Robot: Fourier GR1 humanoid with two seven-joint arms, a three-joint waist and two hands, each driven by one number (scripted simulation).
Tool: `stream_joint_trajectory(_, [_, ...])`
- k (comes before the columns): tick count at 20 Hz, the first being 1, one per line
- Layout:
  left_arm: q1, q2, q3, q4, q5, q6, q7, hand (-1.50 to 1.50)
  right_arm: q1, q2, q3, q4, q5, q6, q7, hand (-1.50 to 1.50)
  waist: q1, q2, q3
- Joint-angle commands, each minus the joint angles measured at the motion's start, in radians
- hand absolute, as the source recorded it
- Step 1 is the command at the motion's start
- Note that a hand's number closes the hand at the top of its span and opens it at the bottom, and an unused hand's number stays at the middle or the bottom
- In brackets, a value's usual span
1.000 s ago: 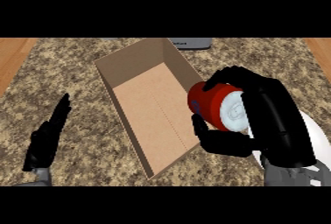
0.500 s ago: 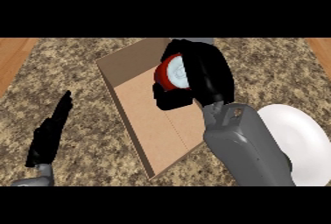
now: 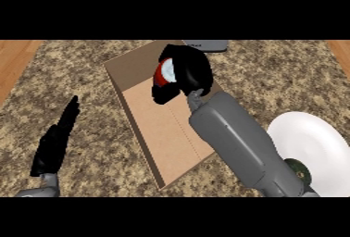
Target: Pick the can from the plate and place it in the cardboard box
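Two hands show. Nearest, at seven o'clock, the left hand [image 3: 54, 143] is held above the tabletop [image 3: 280, 78], fingers straight. At four o'clock lies one white plate [image 3: 311, 152], a dark green round item on it. Farther, toward twelve, the right hand [image 3: 186, 74] curls its fingers round the one can [image 3: 164, 75], held over the far end of the one cardboard box [image 3: 153, 129]; the release lies straight below.

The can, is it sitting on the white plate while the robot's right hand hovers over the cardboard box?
Not quite: the can is off the plate, held in the right hand, whose fingers curl round it, over the cardboard box. The head view shows this.
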Motion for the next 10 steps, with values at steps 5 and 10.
stream_joint_trajectory(5, [-0.02,0.011,0.011,0.041,0.006,-0.018,-0.02,0.0,-0.115,0.001,0.082,0.357,-0.217,-0.23,-0.139,-1.5,0.025,0.007,0.0])
stream_joint_trajectory(10, [0.003,0.004,0.0,-0.012,0.001,-0.016,0.013,0.0,-0.104,0.001,0.071,0.315,-0.317,-0.411,-0.197,-1.5,0.028,0.006,0.001])
